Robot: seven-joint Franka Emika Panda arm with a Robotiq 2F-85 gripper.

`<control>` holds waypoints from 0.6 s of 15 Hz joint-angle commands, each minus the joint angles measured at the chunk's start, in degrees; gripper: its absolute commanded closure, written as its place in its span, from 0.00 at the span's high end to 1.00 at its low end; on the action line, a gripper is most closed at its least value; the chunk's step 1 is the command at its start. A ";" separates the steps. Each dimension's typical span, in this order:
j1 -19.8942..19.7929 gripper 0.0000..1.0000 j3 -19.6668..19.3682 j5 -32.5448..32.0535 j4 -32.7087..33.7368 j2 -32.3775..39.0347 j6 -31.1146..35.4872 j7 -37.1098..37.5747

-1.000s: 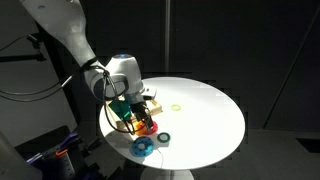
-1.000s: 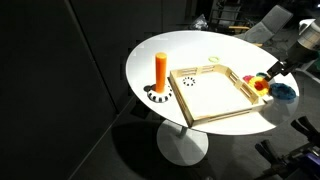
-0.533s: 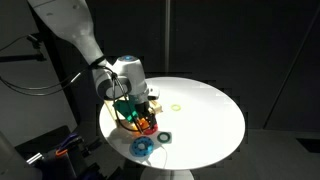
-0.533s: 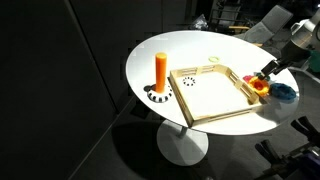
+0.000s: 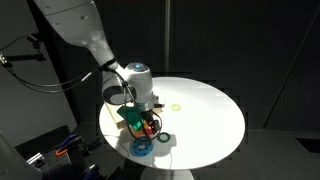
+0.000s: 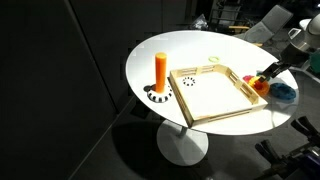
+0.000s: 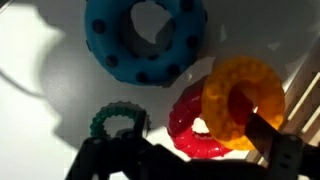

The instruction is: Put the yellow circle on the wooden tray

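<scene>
In the wrist view the yellow circle [image 7: 240, 100] stands tilted, leaning on the red ring [image 7: 190, 128], right beside the rim of the wooden tray [image 7: 306, 88]. My gripper [image 7: 185, 155] is open and low over the rings. Its one dark finger reaches into the yellow circle's hole; the other is off to the left by a thin green ring [image 7: 118, 124]. In an exterior view the gripper [image 6: 268, 74] is at the tray's [image 6: 215, 116] far corner, over the yellow circle [image 6: 262, 83]. In an exterior view the gripper [image 5: 148, 120] hides the yellow circle.
A blue dotted ring [image 7: 145, 40] lies just past the red one and shows in both exterior views [image 5: 143, 146] [image 6: 284, 91]. An orange peg [image 6: 160, 70] stands by the tray. A thin pale ring [image 6: 214, 59] lies on the round white table [image 5: 215, 120].
The gripper has moved down and towards the cluster of rings at the tray's corner. The rings and the tray have not moved.
</scene>
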 commanded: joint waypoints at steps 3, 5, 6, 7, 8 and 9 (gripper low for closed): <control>-4.75 1.00 3.34 2.08 2.53 2.40 -3.19 -5.52; -4.51 1.00 3.20 1.68 2.91 2.91 -3.37 -5.48; -4.17 0.89 3.08 1.52 3.17 3.14 -3.50 -5.27; -3.90 0.73 3.02 1.40 3.33 3.31 -3.55 -5.09; -3.38 0.67 2.81 1.13 3.46 3.45 -3.61 -4.70; -2.93 0.56 2.59 0.90 3.57 3.50 -3.72 -4.35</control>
